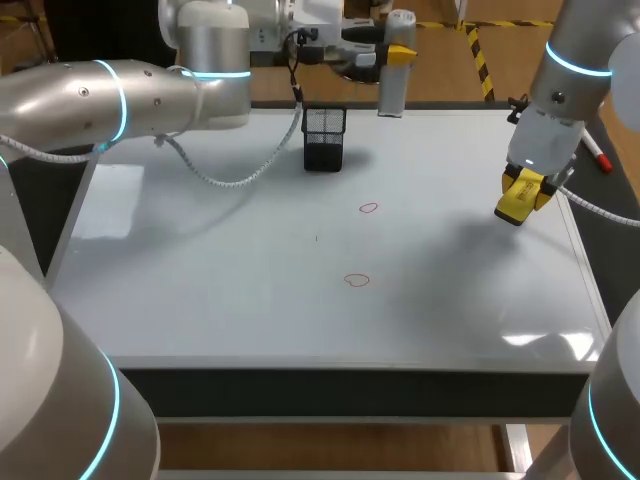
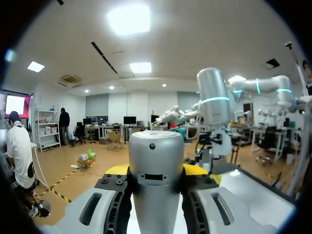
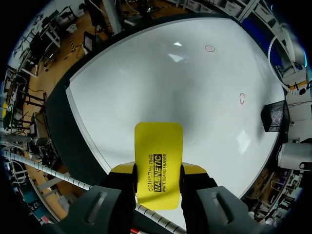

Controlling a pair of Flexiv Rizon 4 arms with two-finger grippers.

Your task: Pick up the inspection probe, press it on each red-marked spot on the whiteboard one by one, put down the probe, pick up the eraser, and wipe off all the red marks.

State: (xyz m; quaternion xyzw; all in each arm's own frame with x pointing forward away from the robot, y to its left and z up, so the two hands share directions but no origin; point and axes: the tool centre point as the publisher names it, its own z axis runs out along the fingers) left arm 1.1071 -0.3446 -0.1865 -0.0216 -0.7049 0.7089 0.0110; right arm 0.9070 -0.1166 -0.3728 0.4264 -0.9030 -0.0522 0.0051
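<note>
Table with a dark frame, seen from above and behind; its dark front edge and a dark strip along the right side are shown. A black mesh pen cup is set upright toward the far edge, a little left of the middle; nothing can be made out inside it. In the right wrist view the same cup is seen at the far side, its open top visible. A pen with a red end is laid on the dark strip at the far right, well apart from the cup.
</note>
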